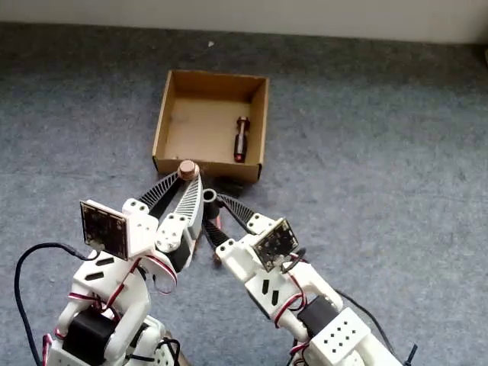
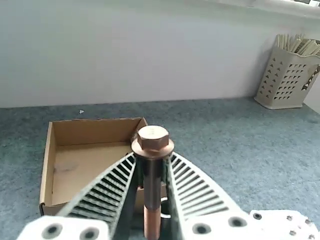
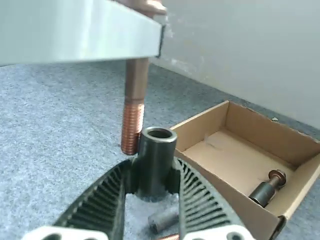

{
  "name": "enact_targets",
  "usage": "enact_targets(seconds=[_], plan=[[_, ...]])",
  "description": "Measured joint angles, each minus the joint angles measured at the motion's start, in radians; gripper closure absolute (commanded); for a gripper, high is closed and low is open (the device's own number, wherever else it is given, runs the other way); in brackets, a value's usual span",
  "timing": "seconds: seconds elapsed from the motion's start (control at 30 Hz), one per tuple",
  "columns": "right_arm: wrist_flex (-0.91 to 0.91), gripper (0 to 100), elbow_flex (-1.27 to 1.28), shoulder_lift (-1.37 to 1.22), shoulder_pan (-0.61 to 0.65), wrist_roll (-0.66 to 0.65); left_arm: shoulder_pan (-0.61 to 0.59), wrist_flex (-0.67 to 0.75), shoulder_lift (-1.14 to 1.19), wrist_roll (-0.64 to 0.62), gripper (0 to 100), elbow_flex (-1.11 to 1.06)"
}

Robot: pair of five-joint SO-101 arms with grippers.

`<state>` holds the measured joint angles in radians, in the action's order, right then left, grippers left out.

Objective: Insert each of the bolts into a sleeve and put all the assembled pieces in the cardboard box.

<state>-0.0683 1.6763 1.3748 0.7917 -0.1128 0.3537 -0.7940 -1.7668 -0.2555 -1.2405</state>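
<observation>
**Task items.** The bolt (image 2: 152,142) is clamped upright in the left gripper (image 2: 152,161). Its hex head sits above the fingertips and its threaded end hangs below them. The sleeve (image 3: 156,160) is clenched upright in the right gripper (image 3: 155,172), bore facing up and standing proud of the fingertips. The bolt's threaded end hangs just beside the sleeve's mouth, on the side away from the right gripper. It is not over the bore and has not entered it.

**Risks.**
- **Misalignment:** if lowered as it stands, the tip would likely land on the rim or pass down outside the sleeve.
- **Slip in the grip:** a push on the rim could tilt the sleeve between the ribbed fingers, or slide the bolt upward in its own grip.
- **Jamming:** any angle between the two axes could jam the threads at the mouth.
- **Collision:** the two grippers meet almost tip to tip, so the fingers could touch each other during correction.

**Surroundings.**
- **Loose parts:** a loose sleeve (image 3: 165,218) lies on the carpet beneath the right gripper, and the copper end of another bolt (image 3: 167,236) lies just beside it. A dropped part would fall among these.
- **Box:** the cardboard box (image 1: 162,126) stands open just beyond both gripper tips. One assembled piece (image 1: 242,139) lies inside, on the side nearer the right gripper. The near wall of the box stands between the grippers and its floor and must be cleared.
- **Basket:** a perforated basket (image 2: 287,70) stands against the wall, well apart from the left gripper. It is no obstruction.
</observation>
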Motion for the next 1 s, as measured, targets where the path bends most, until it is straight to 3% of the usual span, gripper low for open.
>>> enact_targets(seconds=[1.0], plan=[[0.04, 99.4, 0.0, 0.0, 0.089, 0.0, 0.008, 0.012, 0.0, -0.005, 99, 0.041]])
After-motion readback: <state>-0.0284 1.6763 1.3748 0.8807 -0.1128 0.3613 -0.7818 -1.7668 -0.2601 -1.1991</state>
